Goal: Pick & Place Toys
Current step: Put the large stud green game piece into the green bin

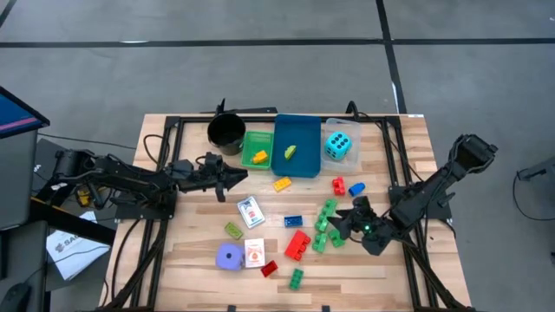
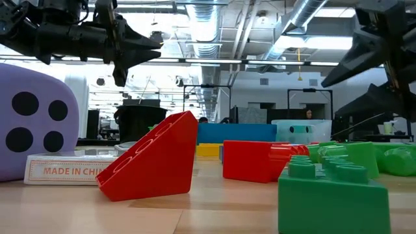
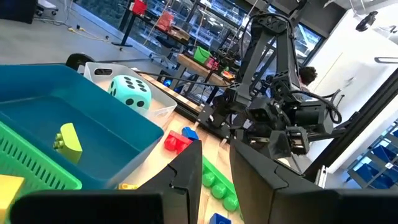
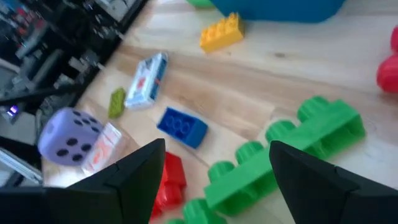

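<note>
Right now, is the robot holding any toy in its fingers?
No, nothing is held. The right gripper hangs open above the long green brick without touching it. The left gripper is by the green basket, with nothing between its fingers.

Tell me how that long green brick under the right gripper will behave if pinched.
The long green brick looks like rigid plastic, so probably stiff and light. Its studded top may slip in the open right gripper. Lying flat, it seems unlikely to roll.
</note>
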`<state>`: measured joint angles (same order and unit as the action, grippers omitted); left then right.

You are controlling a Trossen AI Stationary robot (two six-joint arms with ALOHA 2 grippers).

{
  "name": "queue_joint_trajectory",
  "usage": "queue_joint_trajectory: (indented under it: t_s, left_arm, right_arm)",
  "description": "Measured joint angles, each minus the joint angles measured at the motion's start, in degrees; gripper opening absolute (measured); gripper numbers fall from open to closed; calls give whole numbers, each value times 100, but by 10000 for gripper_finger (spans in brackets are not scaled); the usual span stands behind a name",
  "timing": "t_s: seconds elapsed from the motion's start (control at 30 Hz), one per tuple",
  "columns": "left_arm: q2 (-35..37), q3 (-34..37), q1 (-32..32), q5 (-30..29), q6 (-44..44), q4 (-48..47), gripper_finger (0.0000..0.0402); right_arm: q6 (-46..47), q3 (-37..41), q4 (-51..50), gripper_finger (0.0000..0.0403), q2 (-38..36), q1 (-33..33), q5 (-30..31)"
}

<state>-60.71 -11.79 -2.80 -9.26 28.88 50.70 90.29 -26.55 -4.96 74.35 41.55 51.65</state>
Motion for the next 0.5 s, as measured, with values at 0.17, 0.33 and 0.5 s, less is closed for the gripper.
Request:
queue_joint_trajectory:
  t_s: [0.17,0.33,0.5]
  left_arm:
    - [0,0,-76,-24,-2,0,76]
    - [0,0,-77,-22,-3,0,76]
    - [0,0,-77,-19,-2,-2,76]
  right_arm:
    - [37,0,-39,283,0,-5,-234]
    - [39,0,-61,283,0,-152,-683]
    - [34,1,11,283,198,-396,-1102]
